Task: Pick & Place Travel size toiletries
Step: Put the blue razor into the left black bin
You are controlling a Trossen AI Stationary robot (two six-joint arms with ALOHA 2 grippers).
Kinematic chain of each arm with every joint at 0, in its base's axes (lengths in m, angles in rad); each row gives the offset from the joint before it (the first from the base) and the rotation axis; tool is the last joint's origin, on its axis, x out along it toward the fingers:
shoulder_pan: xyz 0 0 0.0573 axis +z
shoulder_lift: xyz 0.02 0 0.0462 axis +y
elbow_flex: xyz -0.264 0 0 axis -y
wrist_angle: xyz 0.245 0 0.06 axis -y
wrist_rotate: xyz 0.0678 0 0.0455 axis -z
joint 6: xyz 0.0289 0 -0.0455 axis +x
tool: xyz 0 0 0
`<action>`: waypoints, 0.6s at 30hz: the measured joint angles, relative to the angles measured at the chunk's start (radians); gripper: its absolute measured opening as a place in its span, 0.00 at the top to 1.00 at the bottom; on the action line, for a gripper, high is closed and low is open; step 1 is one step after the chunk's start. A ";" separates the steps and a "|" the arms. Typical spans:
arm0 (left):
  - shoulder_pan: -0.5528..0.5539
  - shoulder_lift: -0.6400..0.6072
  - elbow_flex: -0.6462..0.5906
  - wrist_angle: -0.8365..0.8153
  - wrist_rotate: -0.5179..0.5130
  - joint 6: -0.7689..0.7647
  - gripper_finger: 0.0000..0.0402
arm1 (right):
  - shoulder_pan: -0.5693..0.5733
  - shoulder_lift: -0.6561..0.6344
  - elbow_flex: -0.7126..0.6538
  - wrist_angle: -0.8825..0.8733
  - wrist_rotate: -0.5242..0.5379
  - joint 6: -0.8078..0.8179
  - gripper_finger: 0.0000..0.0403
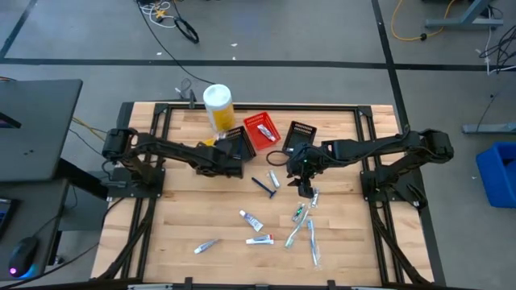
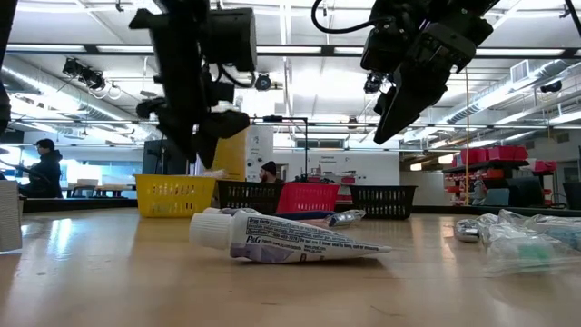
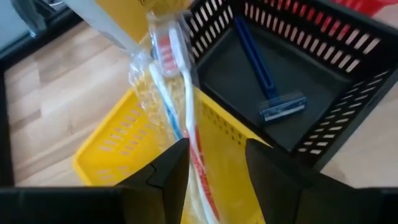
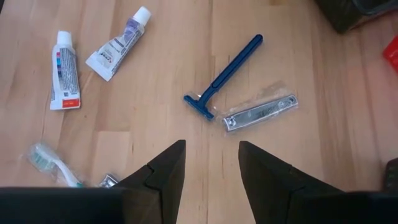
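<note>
Wooden table (image 2: 109, 272), white tube (image 2: 281, 238) marked "P&G"

Left claw (image 1: 230, 163) beside black basket (image 1: 235, 142), right claw (image 1: 305, 187) above scattered toiletries (image 1: 278, 217) on wooden table (image 1: 185, 217).

Wooden bench (image 1: 185, 217), red basket (image 1: 260, 130) at its far edge, black baskets (image 1: 300, 135) flanking it, yellow canister (image 1: 218, 107) beside, blue razor (image 1: 263, 187), white tubes (image 1: 251, 219) and wrapped toothbrushes (image 1: 311, 240) nearer than the basket
</note>
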 joint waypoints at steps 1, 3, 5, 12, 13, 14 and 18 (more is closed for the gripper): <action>-0.002 0.000 0.014 -0.016 0.002 0.000 0.59 | 0.000 0.000 0.000 0.000 0.000 0.006 0.61; -0.010 0.000 0.039 -0.022 0.006 0.027 0.59 | 0.000 0.000 0.000 0.007 0.000 0.022 0.61; -0.024 0.000 0.062 0.003 0.006 0.107 0.58 | 0.000 0.000 0.000 0.013 0.000 0.020 0.61; -0.076 0.000 0.072 0.254 0.128 0.459 0.58 | 0.000 0.004 0.000 0.047 0.000 0.015 0.60; -0.082 0.000 0.072 0.285 0.153 0.515 0.58 | 0.000 0.004 0.000 0.046 0.000 0.015 0.60; -0.089 0.003 0.072 0.323 0.178 0.569 0.58 | 0.000 0.004 0.000 0.047 0.000 0.015 0.60; -0.107 0.008 0.071 0.445 0.264 0.734 0.58 | 0.000 0.004 0.000 0.047 0.000 0.015 0.60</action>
